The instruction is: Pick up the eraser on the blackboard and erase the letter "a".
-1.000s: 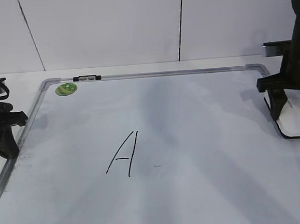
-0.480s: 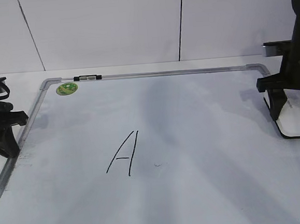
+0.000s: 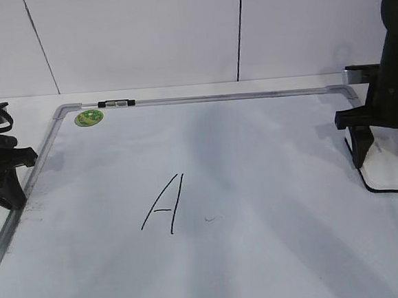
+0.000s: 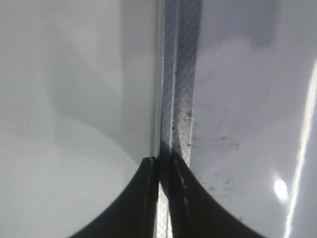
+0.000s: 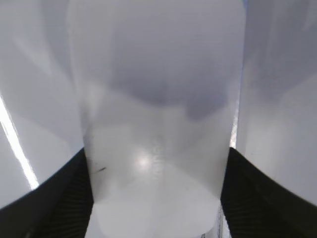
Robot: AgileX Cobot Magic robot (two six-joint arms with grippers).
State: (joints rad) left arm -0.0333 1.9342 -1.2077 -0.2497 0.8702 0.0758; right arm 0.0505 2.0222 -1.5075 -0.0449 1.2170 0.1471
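My right gripper [image 3: 386,158] stands over the white rounded-rectangular plastic eraser with the black felt underside [image 3: 385,170], and my two black fingers [image 5: 69,198] press against its long sides, one on each flank, pinching it. From my right wrist the eraser [image 5: 158,124] fills the space between my fingers, its pale glossy top running away from me with a faint scuff near my left-hand finger. It is held up off the large white dry-erase board with the grey metal frame and rounded corners [image 3: 202,98], close to the frame edge on my outer side.

My left gripper [image 3: 1,175] sits well apart, at the opposite side of the board, over its frame rail. From my left wrist I see my two dark fingertips [image 4: 185,198] pressed almost together, only a thin slit between them, holding nothing, with the grey frame strip [image 4: 178,89] running straight ahead from them.

Well inward from my right fingers, near the middle of the board, stands a tall black handwritten capital "A" [image 3: 163,205]. Just beside it, on the side nearer my right fingers, is only a tiny faint dark mark [image 3: 209,219]; I cannot make out a small letter "a" there. A small green round sticker [image 3: 88,117] lies at the far corner beyond my left fingers.
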